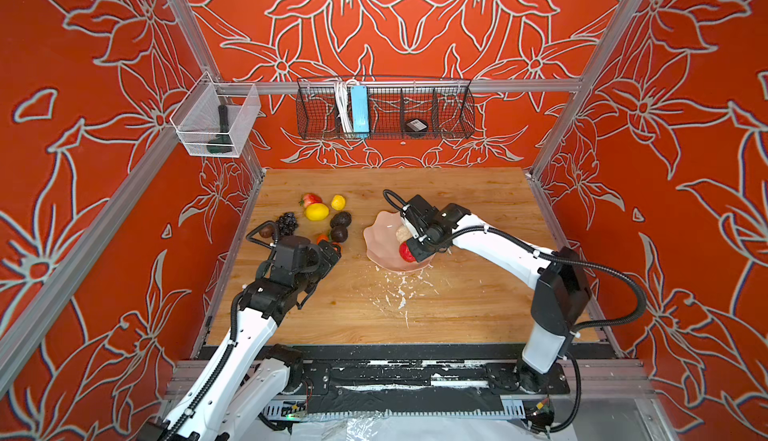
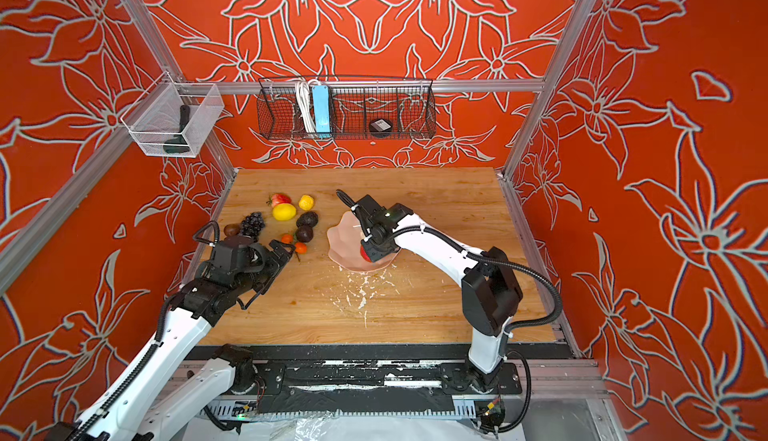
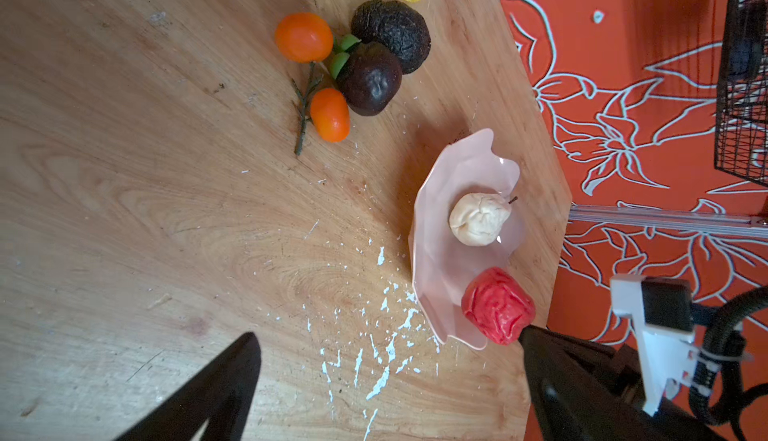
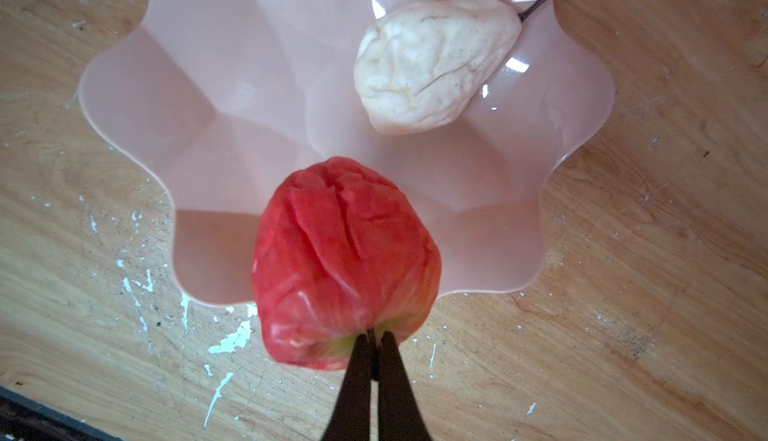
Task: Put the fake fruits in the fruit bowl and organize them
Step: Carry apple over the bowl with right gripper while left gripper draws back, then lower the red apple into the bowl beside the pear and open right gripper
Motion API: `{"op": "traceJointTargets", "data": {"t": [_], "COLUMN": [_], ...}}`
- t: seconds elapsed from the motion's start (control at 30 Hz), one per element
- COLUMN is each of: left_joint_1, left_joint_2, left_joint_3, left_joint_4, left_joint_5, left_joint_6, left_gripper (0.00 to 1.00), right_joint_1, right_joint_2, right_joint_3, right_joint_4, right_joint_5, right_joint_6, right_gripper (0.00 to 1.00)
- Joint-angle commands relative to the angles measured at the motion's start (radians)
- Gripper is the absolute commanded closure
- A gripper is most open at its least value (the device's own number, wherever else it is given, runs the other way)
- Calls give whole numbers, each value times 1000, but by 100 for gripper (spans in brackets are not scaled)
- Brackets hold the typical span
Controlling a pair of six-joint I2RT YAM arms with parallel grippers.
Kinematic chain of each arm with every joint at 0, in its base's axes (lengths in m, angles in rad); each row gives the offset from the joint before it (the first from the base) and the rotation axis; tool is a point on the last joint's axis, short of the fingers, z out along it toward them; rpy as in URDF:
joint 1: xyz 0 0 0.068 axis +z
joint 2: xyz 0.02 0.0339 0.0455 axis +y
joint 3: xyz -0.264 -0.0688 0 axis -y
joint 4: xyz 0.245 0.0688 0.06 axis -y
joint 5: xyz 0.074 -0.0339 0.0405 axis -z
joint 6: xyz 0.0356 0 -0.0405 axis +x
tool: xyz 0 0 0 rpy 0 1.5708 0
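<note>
Right tool, lower centre: closed, apparently on the hidden stem of crumpled red plastic apple, at rim of pale pink scalloped bowl. Left tool: spread wide, empty.

No legible text, brand or number found. The pale label on the small black device in the wire basket is too small to read.

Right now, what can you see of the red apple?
The red apple looks like soft plastic, its skin creased and dented, with a yellow-green patch at the stem end. The right gripper is shut on that end. The apple hangs over the rim of the pink bowl, apart from the pale pear; contact with the bowl is unclear.
</note>
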Motion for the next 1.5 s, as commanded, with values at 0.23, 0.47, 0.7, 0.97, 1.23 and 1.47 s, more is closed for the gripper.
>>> {"op": "traceJointTargets", "data": {"t": [0.23, 0.47, 0.7, 0.97, 1.23, 1.47], "left_joint_1": [23, 40, 56, 80, 103, 114], "left_joint_2": [-30, -37, -44, -75, -113, -115], "left_joint_3": [-27, -49, -51, -64, -70, -79], "left_joint_4": [-39, -28, -34, -50, -59, -56], "left_joint_5": [-36, -24, -16, -1, -7, -5], "left_joint_6": [41, 50, 65, 67, 79, 82], "left_gripper": [2, 2, 2, 2, 2, 2], "right_joint_1": [-12, -11, -10, -9, -9, -6], "right_joint_2": [103, 172, 232, 278, 319, 365], "right_joint_3": [135, 218, 285, 323, 381, 437], "right_joint_4": [-172, -271, -305, -316, -349, -371], "right_joint_5": [96, 136, 154, 173, 180, 190], "right_joint_6": [-36, -54, -65, -85, -94, -100], "right_gripper": [100, 100, 100, 100, 100, 100]}}
